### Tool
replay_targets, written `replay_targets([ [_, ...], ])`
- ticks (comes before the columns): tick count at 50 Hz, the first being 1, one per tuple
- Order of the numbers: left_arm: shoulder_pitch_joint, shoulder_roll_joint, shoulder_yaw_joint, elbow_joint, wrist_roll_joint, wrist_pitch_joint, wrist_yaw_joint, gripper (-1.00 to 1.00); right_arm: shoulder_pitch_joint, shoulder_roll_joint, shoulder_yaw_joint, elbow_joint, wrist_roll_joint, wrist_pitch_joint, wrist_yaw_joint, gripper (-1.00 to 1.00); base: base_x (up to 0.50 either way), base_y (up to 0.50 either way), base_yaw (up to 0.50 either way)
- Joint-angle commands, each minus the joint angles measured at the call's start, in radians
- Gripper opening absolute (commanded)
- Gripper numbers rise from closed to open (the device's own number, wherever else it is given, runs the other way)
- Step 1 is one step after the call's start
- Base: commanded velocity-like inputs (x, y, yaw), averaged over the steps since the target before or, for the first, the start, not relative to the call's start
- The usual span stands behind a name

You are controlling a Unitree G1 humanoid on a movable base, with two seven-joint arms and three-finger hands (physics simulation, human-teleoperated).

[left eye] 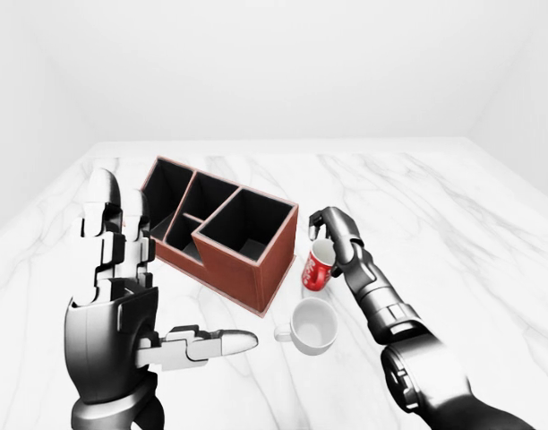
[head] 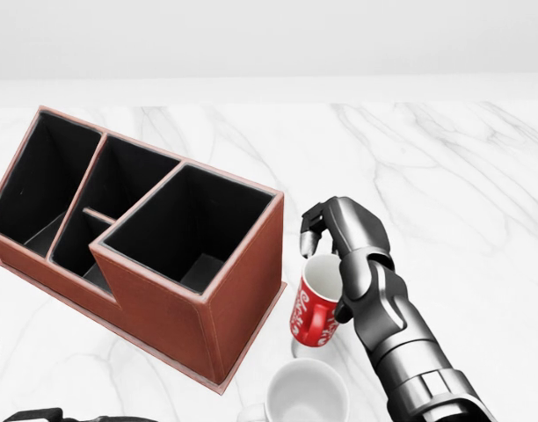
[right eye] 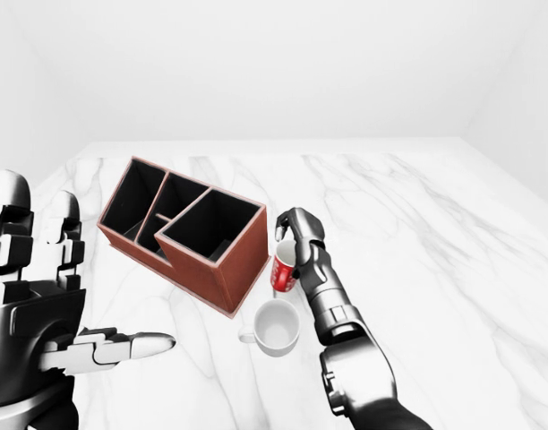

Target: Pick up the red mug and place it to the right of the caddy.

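Red mug (head: 316, 309): held above the counter (head: 462, 176), tilted, white interior showing, white lettering on the red wall; located at 3 o'clock from the caddy (head: 146, 246), just beside its tall end wall.
Right hand (head: 339, 233): enters the head view from 5 o'clock; fingers (head: 315, 220) curl over the mug rim from 12 o'clock and grip the mug.
Caddy: red-brown box with 4 black compartments, set diagonally on the counter; 1 large compartment nearest the mug, 3 others toward 10 o'clock.
White mug (head: 304, 394): upright on the counter at 6 o'clock from the red mug, close below it, opening upward; handle points toward 9 o'clock in the left-eye view.
Left hand (left eye: 122, 296): raised at the left of the left-eye view, well apart from the caddy; fingers spread and extended, gripping nothing.
Counter: white marble with grey veins.
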Motion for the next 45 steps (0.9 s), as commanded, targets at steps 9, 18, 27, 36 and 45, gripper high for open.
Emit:
replay_targets([
  [9,-0.044,0.001,0.012,0.112,-0.007,0.000,0.009,1.00,-0.067,0.022,0.016,0.165,-0.028,-0.047,-0.083,-1.00,0.00,0.00,0.00],
  [18,-0.040,0.000,0.014,0.106,-0.008,0.000,0.007,1.00,-0.081,0.032,0.018,0.219,-0.021,-0.062,-0.132,-1.00,0.00,0.00,0.00],
  [27,-0.041,0.000,0.009,0.106,-0.005,0.000,0.009,1.00,-0.101,0.033,0.011,0.276,-0.004,-0.076,-0.180,-1.00,0.00,0.00,0.00],
  [36,-0.037,0.001,0.006,0.100,-0.005,0.000,0.010,1.00,-0.101,0.038,0.013,0.300,0.005,-0.086,-0.208,-1.00,0.00,0.00,0.00],
  [45,-0.040,0.002,0.005,0.103,-0.005,0.000,0.012,1.00,-0.113,0.030,0.007,0.312,0.015,-0.082,-0.214,-1.00,0.00,0.00,0.00],
])
